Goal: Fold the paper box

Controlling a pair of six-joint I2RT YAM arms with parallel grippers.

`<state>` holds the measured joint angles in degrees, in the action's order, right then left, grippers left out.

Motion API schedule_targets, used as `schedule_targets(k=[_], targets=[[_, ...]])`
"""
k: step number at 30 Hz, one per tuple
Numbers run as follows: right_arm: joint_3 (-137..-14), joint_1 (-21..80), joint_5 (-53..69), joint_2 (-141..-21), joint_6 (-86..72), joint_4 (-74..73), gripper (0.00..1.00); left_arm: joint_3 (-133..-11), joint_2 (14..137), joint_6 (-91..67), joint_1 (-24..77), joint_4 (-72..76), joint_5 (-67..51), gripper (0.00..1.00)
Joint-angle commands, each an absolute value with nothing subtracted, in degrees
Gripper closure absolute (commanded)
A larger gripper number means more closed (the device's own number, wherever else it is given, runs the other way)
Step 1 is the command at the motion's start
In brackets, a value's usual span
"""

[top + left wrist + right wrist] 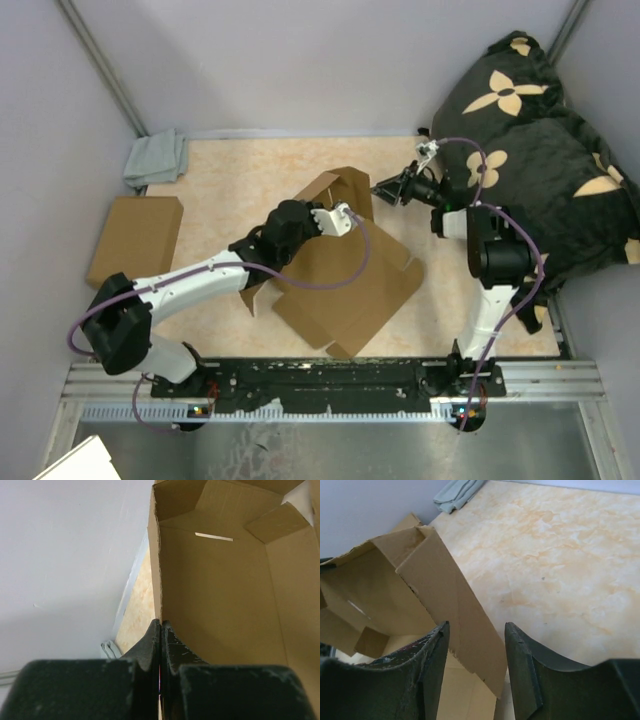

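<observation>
The paper box (350, 285) is a brown cardboard sheet lying mid-table, with its far walls raised (338, 188). My left gripper (348, 213) is shut on the edge of one raised wall; in the left wrist view the fingers (150, 645) pinch the wall's thin edge (157, 570), with the box's inside (220, 600) to the right. My right gripper (378, 190) is at the far right corner of the raised part. It is open, and a slanting cardboard flap (450, 605) lies between its fingers (435, 655) without being clamped.
A stack of flat cardboard (135, 238) lies at the left and a grey cloth (157, 158) in the far left corner. A black flowered cushion (545, 130) fills the far right. A metal rail (330, 378) runs along the near edge.
</observation>
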<state>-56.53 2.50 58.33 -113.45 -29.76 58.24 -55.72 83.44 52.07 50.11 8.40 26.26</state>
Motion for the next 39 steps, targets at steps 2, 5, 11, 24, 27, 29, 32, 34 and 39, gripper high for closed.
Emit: schedule_targets(k=[2, 5, 11, 24, 27, 29, 32, 34, 39], targets=[[-63.82, 3.77, 54.22, -114.52, -23.25, 49.17, 0.51, -56.34, 83.82, 48.82, 49.12, 10.26, 28.20, 1.00], [-68.66, 4.98, 52.52, -115.89, -17.89, 40.28, 0.51, -56.09, 83.90, 48.59, 48.89, 10.51, 28.04, 1.00], [-71.45, 5.68, 54.98, -117.03, -16.20, 38.05, 0.51, -56.45, 84.59, 48.20, 48.41, 10.25, 27.98, 1.00], [-68.75, 5.77, 64.89, -116.13, -16.32, 39.98, 0.53, -57.93, 85.17, 45.66, 47.85, 7.63, 27.06, 1.00], [-67.89, 5.81, 66.14, -115.38, -14.51, 38.80, 0.53, -58.80, 84.96, 44.91, 48.05, 6.16, 25.61, 1.00], [-68.04, 6.03, 66.38, -114.99, -11.99, 36.20, 0.52, -59.04, 84.61, 44.41, 48.18, 5.81, 24.34, 1.00], [-69.46, 6.54, 66.89, -114.71, -5.44, 29.49, 0.51, -59.36, 84.29, 43.44, 48.55, 5.29, 22.26, 1.00], [-70.02, 7.04, 66.73, -114.19, -1.34, 25.67, 0.48, -59.61, 84.39, 43.22, 48.66, 5.08, 21.79, 1.00], [-72.35, 8.11, 66.91, -114.44, 4.14, 22.33, 0.44, -60.09, 85.26, 43.16, 49.08, 4.62, 21.36, 1.00]])
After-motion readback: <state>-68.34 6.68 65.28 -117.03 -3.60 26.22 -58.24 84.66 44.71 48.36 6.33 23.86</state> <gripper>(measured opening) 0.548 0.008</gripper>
